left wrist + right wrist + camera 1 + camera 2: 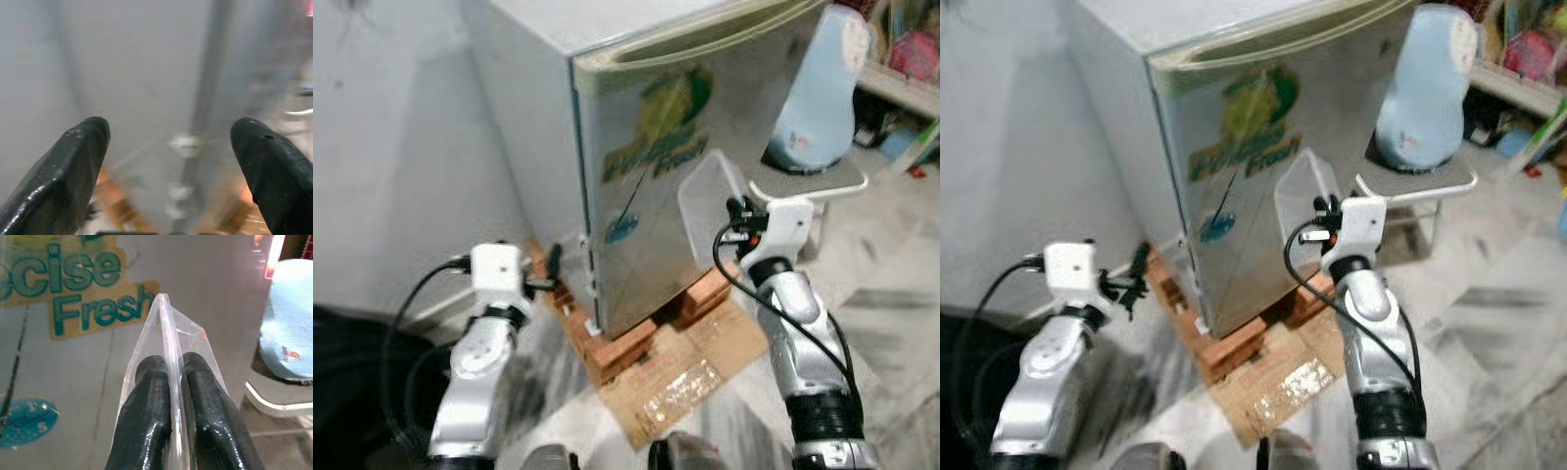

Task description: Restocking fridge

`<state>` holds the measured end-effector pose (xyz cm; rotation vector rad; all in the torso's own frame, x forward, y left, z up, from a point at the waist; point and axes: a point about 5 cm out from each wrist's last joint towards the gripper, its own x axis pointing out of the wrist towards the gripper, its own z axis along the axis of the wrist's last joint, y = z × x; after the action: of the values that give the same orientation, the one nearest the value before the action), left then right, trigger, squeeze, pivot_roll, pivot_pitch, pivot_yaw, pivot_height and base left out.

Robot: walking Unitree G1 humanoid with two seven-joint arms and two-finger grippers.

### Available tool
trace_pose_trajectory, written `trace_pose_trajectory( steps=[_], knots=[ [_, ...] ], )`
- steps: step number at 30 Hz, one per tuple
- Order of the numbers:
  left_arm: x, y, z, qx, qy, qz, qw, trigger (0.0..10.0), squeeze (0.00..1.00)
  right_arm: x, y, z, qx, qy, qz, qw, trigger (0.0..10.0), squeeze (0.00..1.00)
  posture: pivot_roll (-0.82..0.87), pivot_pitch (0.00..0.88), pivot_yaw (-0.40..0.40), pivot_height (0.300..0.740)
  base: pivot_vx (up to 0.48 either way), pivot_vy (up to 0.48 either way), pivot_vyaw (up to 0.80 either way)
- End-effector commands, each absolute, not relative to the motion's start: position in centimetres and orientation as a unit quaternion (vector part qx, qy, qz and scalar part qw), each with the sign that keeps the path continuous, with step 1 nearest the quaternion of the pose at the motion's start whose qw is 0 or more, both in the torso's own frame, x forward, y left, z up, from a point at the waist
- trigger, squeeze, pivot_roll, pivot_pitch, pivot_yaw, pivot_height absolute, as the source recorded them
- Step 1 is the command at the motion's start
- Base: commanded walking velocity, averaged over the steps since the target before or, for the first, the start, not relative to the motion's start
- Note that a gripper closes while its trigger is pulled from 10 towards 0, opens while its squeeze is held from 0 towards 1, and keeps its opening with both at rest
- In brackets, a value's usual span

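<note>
Pinching clear container (166,347) before closed fridge (705,157), right pincer (173,367) clamped, left pincer (168,142) apart, seemingly idle

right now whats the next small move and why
Probably bring the left gripper, open and empty, up to the handle lip of the fridge to pull it open: the door is shut and the right gripper is pinching a clear plastic container.

Silver fridge (675,166) door shut, green-and-yellow sticker (656,132) on front; fridge stands on red bricks (617,348). Flattened cardboard (690,377) on floor before it. Right claw (736,211) raised near door, pinching clear plastic container (707,201). Left claw (551,269) low, beside fridge's left corner. Pale blue object (822,93) on white stand (808,186), right of fridge.
</note>
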<state>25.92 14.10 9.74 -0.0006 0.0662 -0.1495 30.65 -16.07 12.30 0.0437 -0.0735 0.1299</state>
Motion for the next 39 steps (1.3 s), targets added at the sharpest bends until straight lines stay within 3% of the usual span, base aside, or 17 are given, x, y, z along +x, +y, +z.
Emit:
trace_pose_trajectory(
  steps=[1,6,20,32,39],
  knots=[
    [25.7,14.7,9.6,0.005,0.038,-0.070,0.997,10.0,0.00,30.8,-15.7,12.9,0.028,-0.050,0.072,0.996,10.0,0.00,0.05,0.070,-0.032,0.740,0.000,0.000,0.00],
    [25.8,15.0,10.1,0.008,0.022,-0.057,0.998,10.0,0.00,30.7,-15.8,12.9,0.030,-0.047,0.069,0.996,10.0,0.00,0.04,0.073,-0.033,0.740,0.000,-0.066,0.00],
    [25.9,15.3,10.3,0.010,0.018,-0.048,0.999,10.0,0.00,30.8,-15.7,12.8,0.029,-0.046,0.070,0.996,10.0,0.00,0.05,0.073,-0.033,0.740,0.000,-0.471,0.00],
    [26.5,16.2,10.0,0.013,0.028,-0.019,0.999,10.0,0.00,30.6,-16.1,12.7,0.025,-0.043,0.069,0.996,10.0,0.00,0.04,0.080,-0.036,0.740,0.000,0.000,0.00],
    [27.9,18.0,9.3,0.024,0.051,0.012,0.998,10.0,0.00,30.2,-16.4,12.7,0.021,-0.040,0.067,0.997,10.0,0.00,0.03,0.092,-0.042,0.740,0.000,0.000,0.00]
  ],
)
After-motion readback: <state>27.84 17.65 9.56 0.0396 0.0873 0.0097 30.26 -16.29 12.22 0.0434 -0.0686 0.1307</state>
